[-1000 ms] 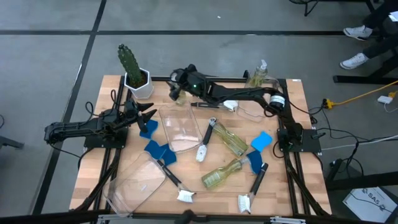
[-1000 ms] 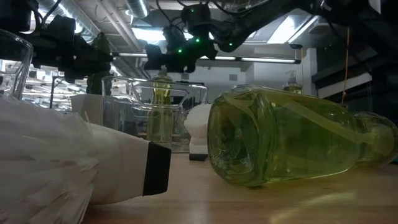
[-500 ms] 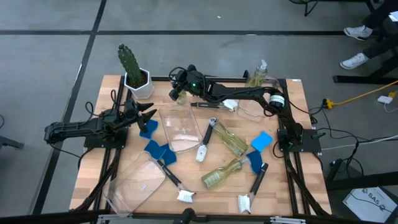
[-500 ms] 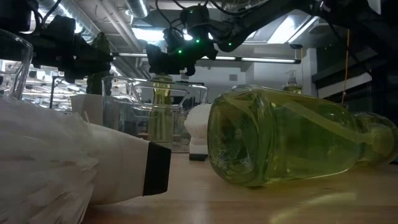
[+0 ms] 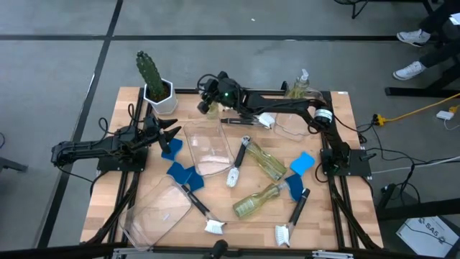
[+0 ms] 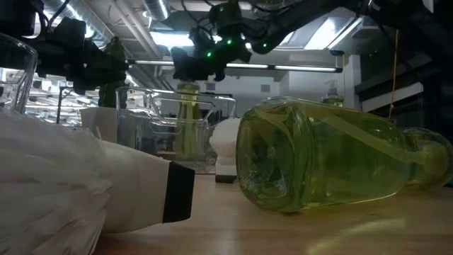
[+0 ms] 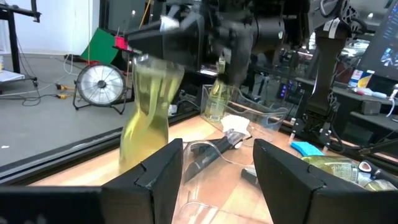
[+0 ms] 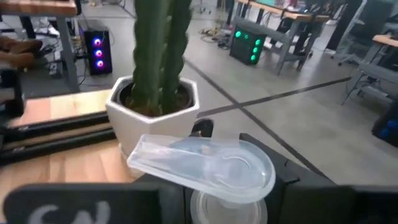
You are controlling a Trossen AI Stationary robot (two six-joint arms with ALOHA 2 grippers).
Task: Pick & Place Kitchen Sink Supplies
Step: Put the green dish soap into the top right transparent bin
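Right gripper (image 5: 207, 101) jaws clamping upright soap bottle (image 7: 148, 106), left gripper (image 5: 172, 131) jaws half open.

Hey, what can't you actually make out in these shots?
- High view: the right hand covers the soap bottle it grips.
- Right wrist view: only the bottle's pump top shows; the hand hides its body.
- Low view: a dish brush and a lying bottle block most of the table.
- Low view: the cactus is mostly hidden behind the left arm.

Soap bottle (image 7: 146, 115) motion-blurred in left wrist view; right gripper (image 5: 208, 101) covers its top from above; brush head (image 6: 49, 191) cut off low.
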